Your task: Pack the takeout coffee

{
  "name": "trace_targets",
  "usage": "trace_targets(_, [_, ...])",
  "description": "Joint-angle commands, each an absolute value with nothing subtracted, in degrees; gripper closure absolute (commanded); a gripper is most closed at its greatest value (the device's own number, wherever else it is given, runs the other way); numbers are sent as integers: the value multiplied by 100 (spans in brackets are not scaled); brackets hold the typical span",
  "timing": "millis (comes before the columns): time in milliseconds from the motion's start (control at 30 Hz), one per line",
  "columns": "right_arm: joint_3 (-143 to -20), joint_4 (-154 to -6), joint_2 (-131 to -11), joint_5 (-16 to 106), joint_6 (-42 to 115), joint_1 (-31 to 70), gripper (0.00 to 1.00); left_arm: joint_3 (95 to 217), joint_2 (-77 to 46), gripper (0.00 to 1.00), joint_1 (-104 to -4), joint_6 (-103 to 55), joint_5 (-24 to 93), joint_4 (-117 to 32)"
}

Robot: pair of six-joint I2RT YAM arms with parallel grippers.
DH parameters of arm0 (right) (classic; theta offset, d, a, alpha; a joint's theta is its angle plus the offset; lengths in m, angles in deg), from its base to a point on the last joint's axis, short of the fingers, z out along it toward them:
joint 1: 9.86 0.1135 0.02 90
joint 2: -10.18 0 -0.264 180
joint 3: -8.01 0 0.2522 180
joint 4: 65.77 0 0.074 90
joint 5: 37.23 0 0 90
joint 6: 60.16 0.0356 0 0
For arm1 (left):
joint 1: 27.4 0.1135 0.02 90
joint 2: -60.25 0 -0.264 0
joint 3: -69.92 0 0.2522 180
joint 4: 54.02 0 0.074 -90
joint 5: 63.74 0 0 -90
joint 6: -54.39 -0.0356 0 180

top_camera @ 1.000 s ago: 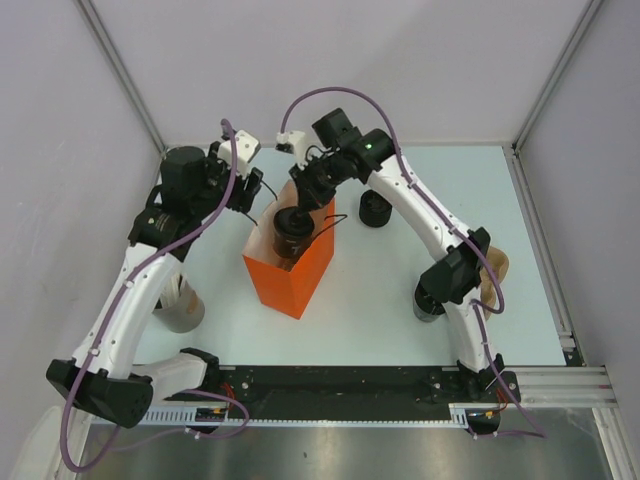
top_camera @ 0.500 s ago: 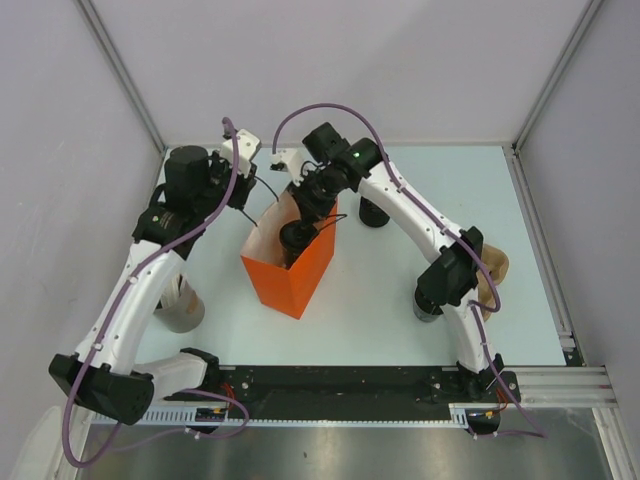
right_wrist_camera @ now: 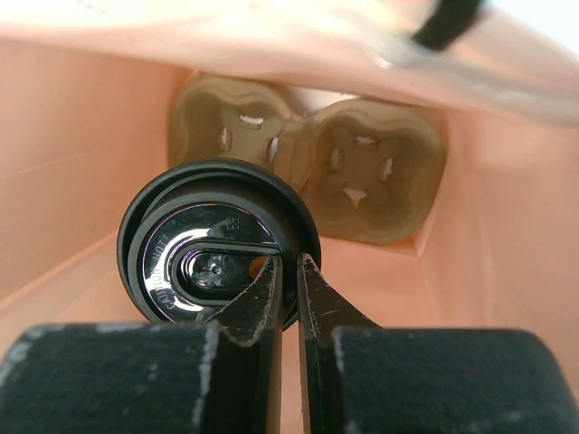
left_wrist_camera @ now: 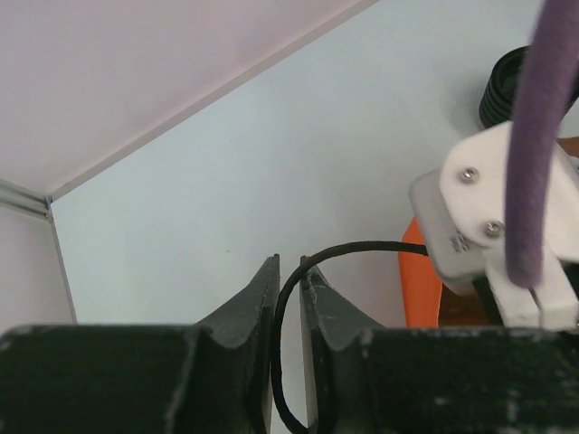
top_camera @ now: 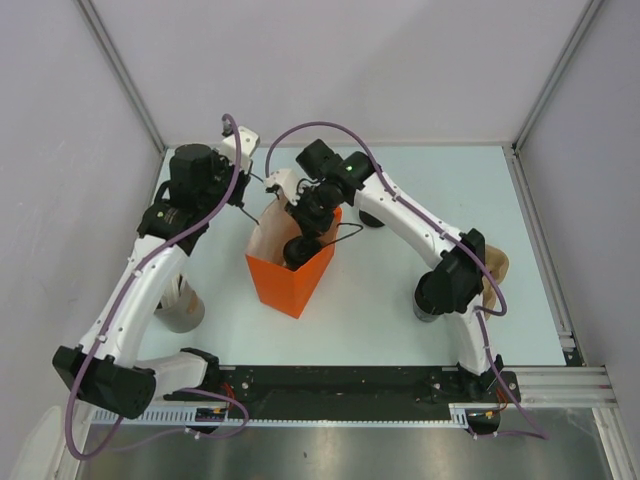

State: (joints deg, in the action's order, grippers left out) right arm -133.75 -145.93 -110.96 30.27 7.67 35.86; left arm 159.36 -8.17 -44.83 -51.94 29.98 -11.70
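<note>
- The takeout coffee (right_wrist_camera: 194,249) hangs inside the orange bag (top_camera: 285,285), part way down. Only its round black lid shows in the right wrist view, and the cup body below is hidden.
- The right tool (right_wrist_camera: 289,264) is clamped on the right edge of the lid, its fingers almost together.
- From above, the right arm and tool cover the bag's mouth, so the coffee is hard to pick out there.
- A brown pulp cup tray (right_wrist_camera: 371,172) lies on the bag's floor. The coffee hides part of its left pocket.
- The left tool (left_wrist_camera: 288,267) is by the bag's far rim, with the bag's thin black cord handle (left_wrist_camera: 353,246) looped through the narrow gap between its fingers. I cannot tell whether they pinch the cord.
- On the surface (top_camera: 380,300), a wider black cup (top_camera: 372,214) behind the bag is mostly covered by the right arm.
- A grey cup (top_camera: 178,312) sits half under the left arm.
- A dark cup (top_camera: 427,306) and something brown (top_camera: 494,270) near the right arm's elbow are too hidden to make out.
</note>
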Motion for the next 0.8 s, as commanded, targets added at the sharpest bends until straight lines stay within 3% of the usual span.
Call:
trace_targets(0, [-13196,-14431,-10671,3062,497,3655,100,15927,-900,82,-4411,-4941,2643,-1336])
trace_targets(767, [-13082,-14765,-10838,3730,-417,4103,100,15980,-1023,80,-4287,-4668,2300,-1301])
